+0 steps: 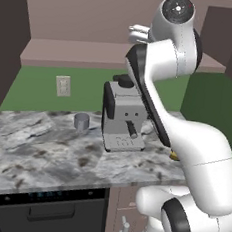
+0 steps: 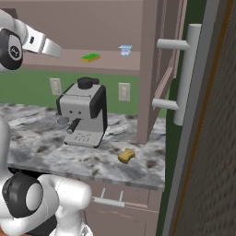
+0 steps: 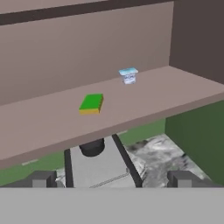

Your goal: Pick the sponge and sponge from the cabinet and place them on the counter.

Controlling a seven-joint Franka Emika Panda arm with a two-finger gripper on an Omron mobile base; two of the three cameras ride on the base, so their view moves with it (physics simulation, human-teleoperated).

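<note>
One green sponge point(image 3: 91, 103) lies on the shelf — beyond the spread jaws.

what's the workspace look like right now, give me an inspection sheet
surface: marble counter, mostly bare
job's things: green sponge lies on the cabinet shelf; tan sponge lies on the counter near the open cabinet door
clutter: coffee machine and grey cup on the counter; small white cup on the shelf, apart from the green sponge
grippers: gripper open, empty, short of the shelf
cables: nothing seen
surroundings: green wall, wall outlets, dishwasher below the counter
</note>
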